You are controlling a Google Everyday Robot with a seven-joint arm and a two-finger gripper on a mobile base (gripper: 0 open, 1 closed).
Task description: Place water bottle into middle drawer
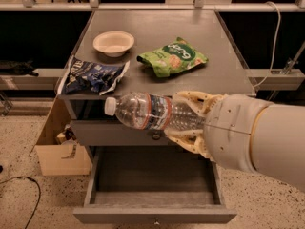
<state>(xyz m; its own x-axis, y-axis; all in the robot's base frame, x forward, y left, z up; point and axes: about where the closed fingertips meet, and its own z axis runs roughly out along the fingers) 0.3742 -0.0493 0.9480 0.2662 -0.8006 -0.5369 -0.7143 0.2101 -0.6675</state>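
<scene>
My gripper (187, 120) is at the centre right, its pale fingers (190, 140) shut around the base end of the water bottle (147, 111). The clear ribbed bottle lies sideways in the air, white cap pointing left, red-edged label band at its middle. It hangs in front of the closed upper drawer (119, 133) and above the middle drawer (152, 216), which is pulled open with its deep grey box showing and its knob at the bottom edge. The arm's large white body fills the lower right.
On the grey cabinet top (228, 66) lie a white bowl (113, 43), a green snack bag (172, 57) and a dark blue snack bag (93, 75). A cardboard box (59, 159) stands on the floor left of the cabinet. A black cable (21, 182) lies on the floor.
</scene>
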